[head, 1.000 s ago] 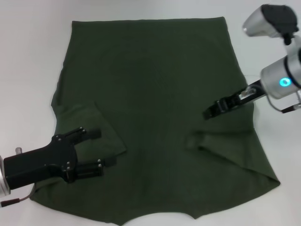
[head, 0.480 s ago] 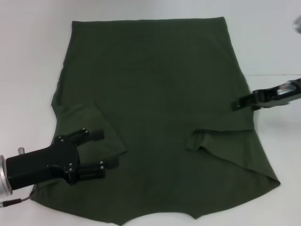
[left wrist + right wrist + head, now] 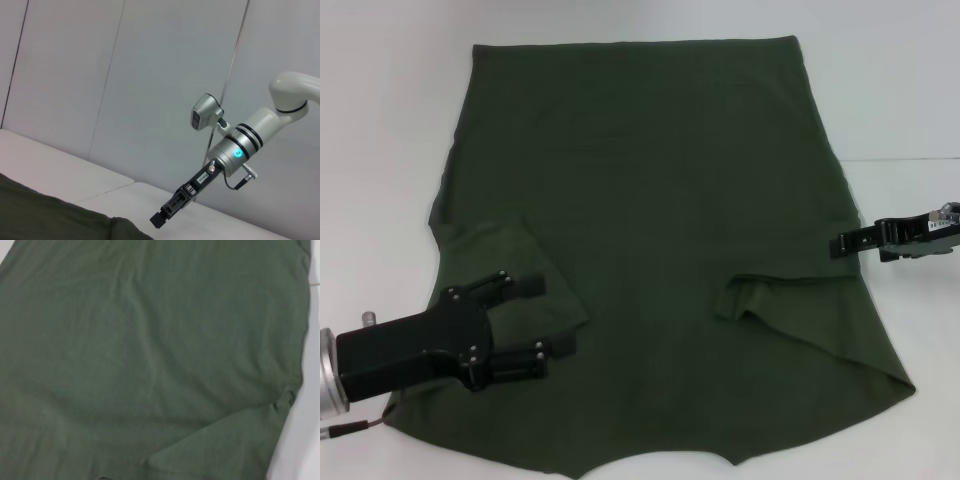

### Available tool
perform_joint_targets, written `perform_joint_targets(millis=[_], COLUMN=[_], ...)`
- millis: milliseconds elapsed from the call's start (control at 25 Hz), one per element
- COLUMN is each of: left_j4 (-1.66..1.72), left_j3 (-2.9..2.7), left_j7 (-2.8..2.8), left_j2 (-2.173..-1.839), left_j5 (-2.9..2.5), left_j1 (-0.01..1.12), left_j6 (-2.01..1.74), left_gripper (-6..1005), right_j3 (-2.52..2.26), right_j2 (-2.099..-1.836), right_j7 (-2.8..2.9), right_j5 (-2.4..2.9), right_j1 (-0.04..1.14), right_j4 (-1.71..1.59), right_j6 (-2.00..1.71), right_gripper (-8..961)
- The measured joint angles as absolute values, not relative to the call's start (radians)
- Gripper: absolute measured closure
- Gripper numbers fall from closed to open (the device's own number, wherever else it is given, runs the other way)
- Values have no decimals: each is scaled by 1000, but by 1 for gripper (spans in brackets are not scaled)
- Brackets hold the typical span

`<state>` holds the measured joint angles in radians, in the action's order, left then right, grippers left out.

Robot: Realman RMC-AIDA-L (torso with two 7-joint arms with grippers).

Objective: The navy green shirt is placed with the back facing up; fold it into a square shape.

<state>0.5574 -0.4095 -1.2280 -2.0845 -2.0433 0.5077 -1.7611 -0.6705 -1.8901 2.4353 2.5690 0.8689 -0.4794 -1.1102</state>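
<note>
Shirt: the navy green shirt [image 3: 650, 230] lies flat on the table [image 3: 380, 120], both sleeves folded inward.
Left gripper [image 3: 542, 318]: fingers spread, empty, over the near-left sleeve.
Right gripper [image 3: 842, 244]: at the right edge; you cannot tell its fingers.
Risk: brushing either sleeve could undo your fold.

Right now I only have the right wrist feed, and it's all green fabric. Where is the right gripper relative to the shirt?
Observer: In the head view the right gripper sits at the right edge of the shirt, about halfway down its length.
Operator: And the left arm?
Observer: The left gripper is over the folded-in left sleeve, with its fingers open.
Operator: Is the right sleeve folded too?
Observer: Yes. The right sleeve lies folded inward on the back. The body itself is not folded yet.
</note>
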Motion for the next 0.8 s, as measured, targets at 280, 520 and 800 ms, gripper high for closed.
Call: perform_joint_targets(millis=[280,520,800], left_j4=[557,556,555], left_j3=[-410,-410,-410], left_j7=[-1227,-1227,-1225], left_j2=[-2085,-2084,-2084], left_j5=[-2043,-2043,-2043], left_j1=[508,506,506], left_j6=[-1761,-1761,-1762], left_gripper=[52,52,52], right_j3=[-680,-681,-679], right_j2=[-1901,-1921,-1938], right_j7=[2433,2423,2416], right_j5=[2566,2564,2564], right_j1=[868,869,872], right_j4=[-452,-434,-427], right_j6=[-1049,-1003,-976], right_gripper=[47,47,46])
